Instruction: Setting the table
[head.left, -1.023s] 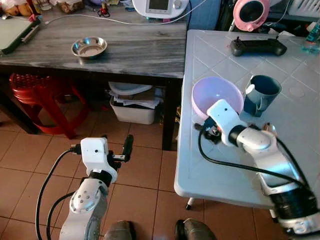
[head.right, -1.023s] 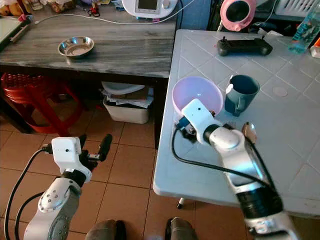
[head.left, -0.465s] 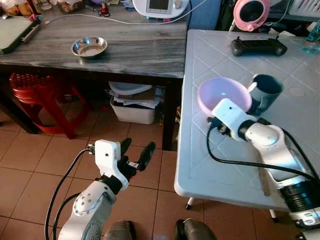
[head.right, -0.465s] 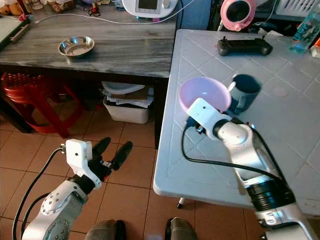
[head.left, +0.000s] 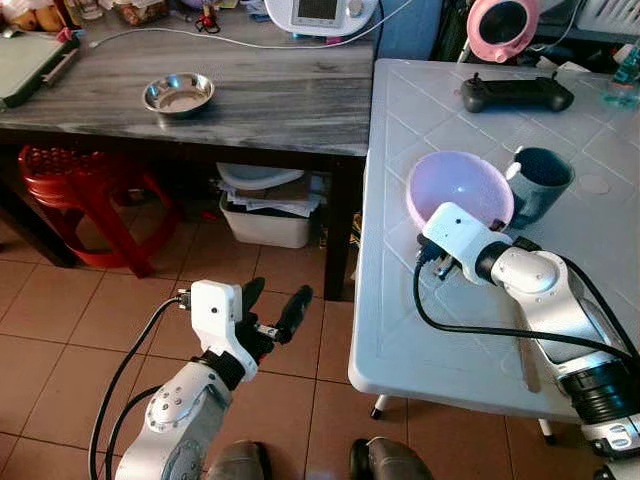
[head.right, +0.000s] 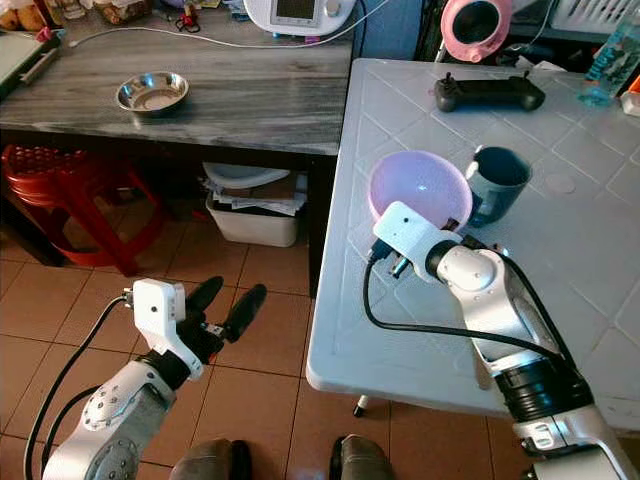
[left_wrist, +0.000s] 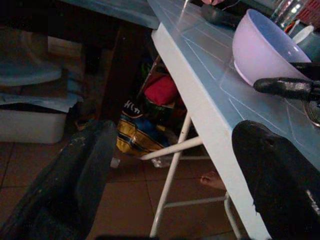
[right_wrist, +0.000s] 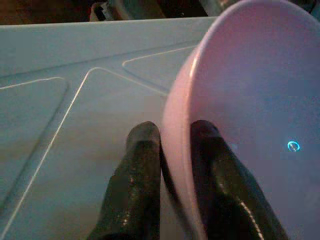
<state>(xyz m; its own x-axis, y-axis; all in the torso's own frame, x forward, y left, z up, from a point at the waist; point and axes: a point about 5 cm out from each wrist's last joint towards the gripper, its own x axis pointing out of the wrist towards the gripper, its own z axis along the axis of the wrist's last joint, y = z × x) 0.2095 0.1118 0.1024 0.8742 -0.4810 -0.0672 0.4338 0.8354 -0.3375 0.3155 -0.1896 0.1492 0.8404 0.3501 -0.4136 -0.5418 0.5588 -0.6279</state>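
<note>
Two black fingers of the right gripper (right_wrist: 172, 165) pinch the rim of the round lilac plastic bowl (head.left: 458, 189) on the white tiled table (head.left: 420, 330), just beside a dark teal mug (head.left: 539, 182); the left gripper (head.left: 273, 308) hangs spread above the floor.

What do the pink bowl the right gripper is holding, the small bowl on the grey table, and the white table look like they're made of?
The pink bowl, pinched at its rim by the right gripper, looks like matte plastic: thin wall, soft even colour. The small bowl looks like polished steel, silvery and reflective. The white table looks like moulded plastic with a pressed tile pattern, though painted metal can't be excluded.
</note>
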